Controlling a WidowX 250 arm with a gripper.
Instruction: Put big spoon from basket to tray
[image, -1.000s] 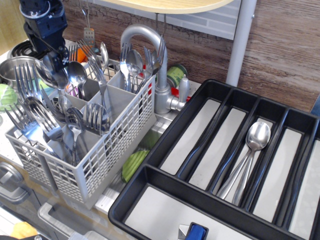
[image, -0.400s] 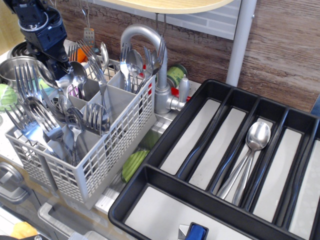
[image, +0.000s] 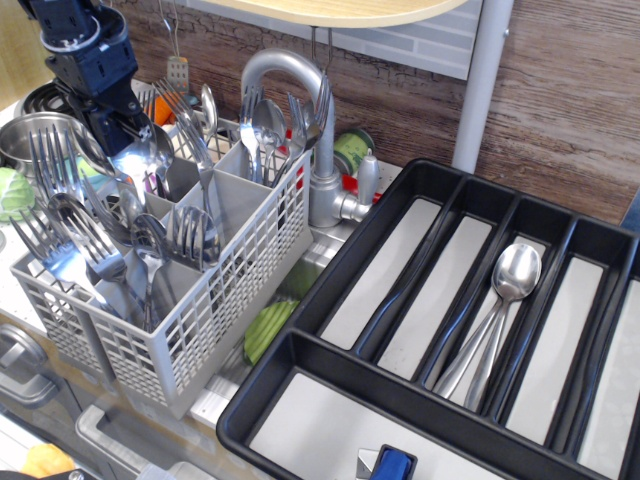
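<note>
The light grey lattice basket (image: 235, 285) stands at the left, with forks and spoons upright in its compartments. My dark gripper (image: 116, 132) hangs over its back-left compartments. Its fingers look closed on the top of a big spoon (image: 137, 160), whose shiny oval bowl shows just below them. The spoon's handle is hidden among other cutlery. The black tray (image: 300, 345) lies at the right. One of its long compartments holds two big spoons (image: 512, 272); the others show bare pale floors.
A grey faucet (image: 290, 75) arches right behind the basket. Several forks (image: 55, 195) crowd the basket's left side. A steel pot (image: 18, 135) sits at the far left. Green vegetables (image: 268, 325) lie between basket and tray. A blue object (image: 395, 465) is at the tray's front.
The gripper has sunk a little toward the basket and shifted slightly right. The spoon bowl below it has not been lifted yet but now catches more light.
</note>
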